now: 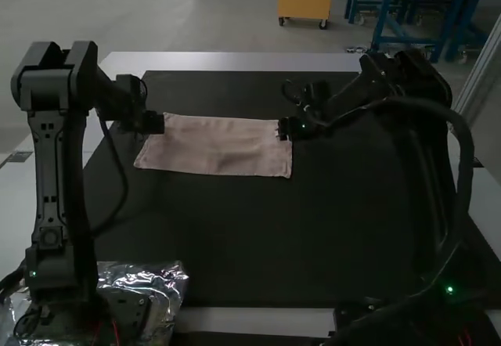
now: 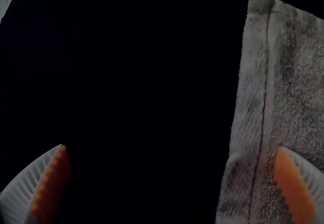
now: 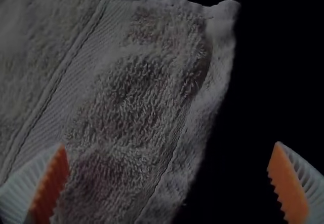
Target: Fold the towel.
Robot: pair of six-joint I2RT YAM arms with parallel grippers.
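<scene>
- Your towel (image 1: 223,149) runs lengthwise between your left pincer (image 2: 172,148) and right pincer (image 3: 171,144).
- Both gape wide, each over its nearer short end.

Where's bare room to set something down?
Biggest: the mat between the left arm and right arm, nearer than the towel. Narrower: the strip between the towel and the pale far table edge. Crowded: the towel's ends, with the left tool and right tool close by; near left, where silvery wrapping lies at the left arm's base.
</scene>
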